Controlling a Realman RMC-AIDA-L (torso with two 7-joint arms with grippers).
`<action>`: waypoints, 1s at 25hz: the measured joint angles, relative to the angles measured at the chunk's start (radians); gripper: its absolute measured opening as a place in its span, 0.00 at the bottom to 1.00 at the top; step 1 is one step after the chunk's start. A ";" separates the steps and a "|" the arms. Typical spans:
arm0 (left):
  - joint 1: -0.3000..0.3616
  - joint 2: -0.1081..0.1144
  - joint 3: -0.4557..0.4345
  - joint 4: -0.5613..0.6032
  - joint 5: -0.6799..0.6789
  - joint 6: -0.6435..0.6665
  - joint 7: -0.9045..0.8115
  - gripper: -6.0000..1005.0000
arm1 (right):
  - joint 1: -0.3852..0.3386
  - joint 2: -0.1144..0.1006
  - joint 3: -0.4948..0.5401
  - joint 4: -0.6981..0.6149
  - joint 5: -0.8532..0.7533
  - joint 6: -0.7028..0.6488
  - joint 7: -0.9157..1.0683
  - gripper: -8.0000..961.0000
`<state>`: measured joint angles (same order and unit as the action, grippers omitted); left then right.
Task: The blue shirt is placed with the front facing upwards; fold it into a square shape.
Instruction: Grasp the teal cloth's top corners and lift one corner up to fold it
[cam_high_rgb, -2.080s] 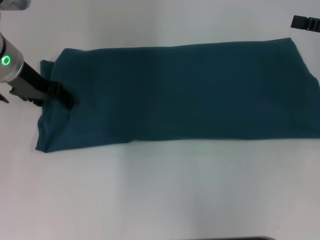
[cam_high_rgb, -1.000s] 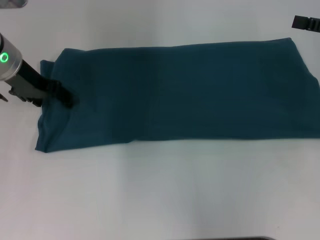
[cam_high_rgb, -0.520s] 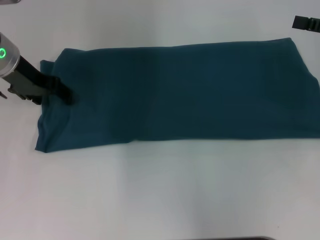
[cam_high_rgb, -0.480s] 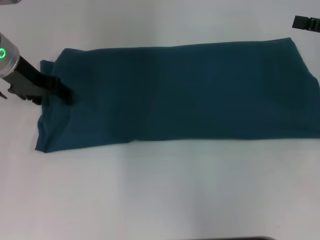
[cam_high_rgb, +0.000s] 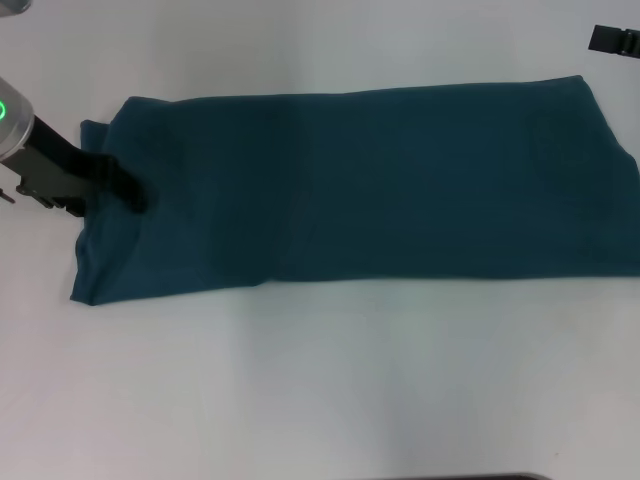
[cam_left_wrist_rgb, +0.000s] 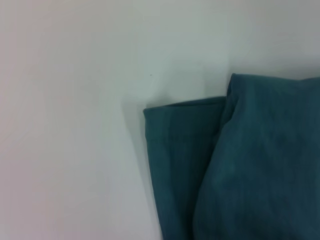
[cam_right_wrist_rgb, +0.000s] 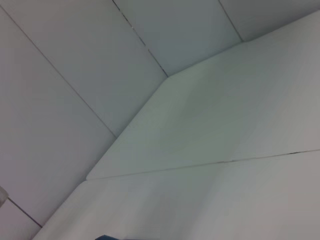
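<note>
The blue shirt (cam_high_rgb: 360, 185) lies on the white table as a long band running left to right, plain side up, with no lettering showing. Its left end has a narrower layer sticking out under the top fold (cam_left_wrist_rgb: 180, 150). My left gripper (cam_high_rgb: 125, 188) reaches in from the left and rests on that left end of the shirt. The left wrist view looks down on the shirt's corner (cam_left_wrist_rgb: 250, 165) and bare table. My right gripper (cam_high_rgb: 614, 39) is parked at the far right, above the shirt's far corner and apart from it.
The white table (cam_high_rgb: 320, 390) stretches wide in front of the shirt. The shirt's right end runs to the edge of the head view. The right wrist view shows mostly pale wall panels (cam_right_wrist_rgb: 100, 75) and table surface.
My left arm has drawn slightly to the left, its green light sliding toward the picture's edge. The shirt lies as before. The right gripper has barely moved.
</note>
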<state>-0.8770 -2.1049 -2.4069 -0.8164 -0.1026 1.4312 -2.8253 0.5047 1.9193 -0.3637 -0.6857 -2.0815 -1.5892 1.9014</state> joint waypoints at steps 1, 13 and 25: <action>0.000 0.000 -0.003 0.001 0.000 0.000 0.000 0.76 | 0.001 0.000 0.000 0.000 0.000 0.000 0.000 0.70; 0.001 0.002 -0.009 0.006 -0.013 -0.008 -0.001 0.76 | 0.001 -0.003 -0.001 0.000 0.000 -0.003 -0.001 0.70; 0.001 0.002 -0.001 0.008 -0.016 -0.002 0.004 0.76 | -0.003 -0.002 0.002 0.000 0.000 -0.011 -0.001 0.70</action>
<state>-0.8763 -2.1031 -2.4083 -0.8083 -0.1182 1.4287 -2.8210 0.5020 1.9173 -0.3619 -0.6857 -2.0816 -1.6005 1.9005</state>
